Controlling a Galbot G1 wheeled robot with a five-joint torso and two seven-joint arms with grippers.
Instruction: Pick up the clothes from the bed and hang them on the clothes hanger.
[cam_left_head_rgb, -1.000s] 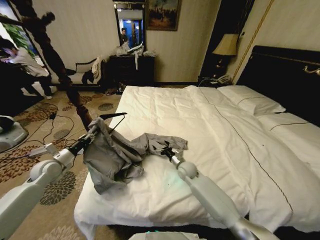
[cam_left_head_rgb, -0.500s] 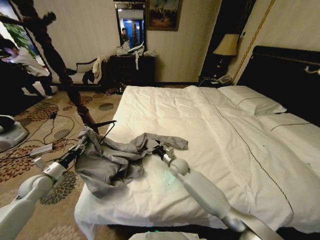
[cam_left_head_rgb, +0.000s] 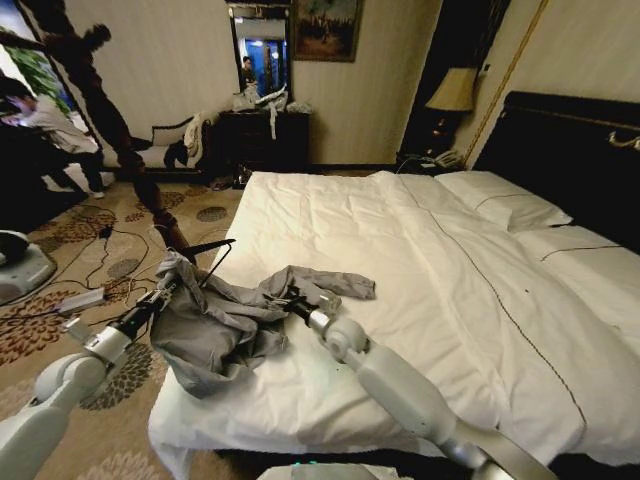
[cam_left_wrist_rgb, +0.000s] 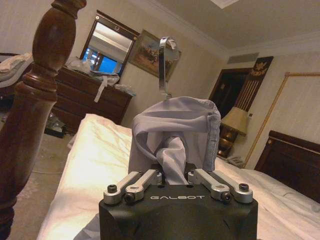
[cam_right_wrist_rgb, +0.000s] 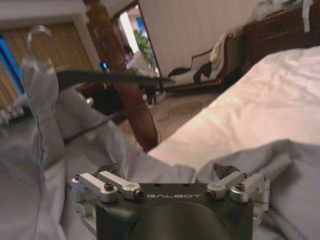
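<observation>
The clothes (cam_left_head_rgb: 215, 325), a creased light-grey shirt, hang off the bed's (cam_left_head_rgb: 400, 260) near left corner, with one sleeve trailing across the white duvet. My left gripper (cam_left_head_rgb: 163, 287) is beside the bed and shut on a bunch of that cloth (cam_left_wrist_rgb: 172, 125). The silver hook (cam_left_wrist_rgb: 165, 62) of the clothes hanger rises from the collar just above the fingers. The hanger's black bar (cam_left_head_rgb: 205, 247) pokes out of the shirt's top. My right gripper (cam_left_head_rgb: 293, 302) is held above the duvet against the sleeve, open (cam_right_wrist_rgb: 167, 172), facing the hanger (cam_right_wrist_rgb: 110, 77) with grey cloth around its fingers.
A dark turned-wood coat stand (cam_left_head_rgb: 110, 120) rises just left of the bed corner, close to the left arm (cam_left_wrist_rgb: 35, 100). Cables and a power strip (cam_left_head_rgb: 80, 298) lie on the patterned carpet. A dresser (cam_left_head_rgb: 265, 135) and a chair with garments stand at the far wall.
The left gripper lowered the shirt and hanger from a second ago, then held still. The right gripper slid left along the sleeve toward the bunched shirt.
</observation>
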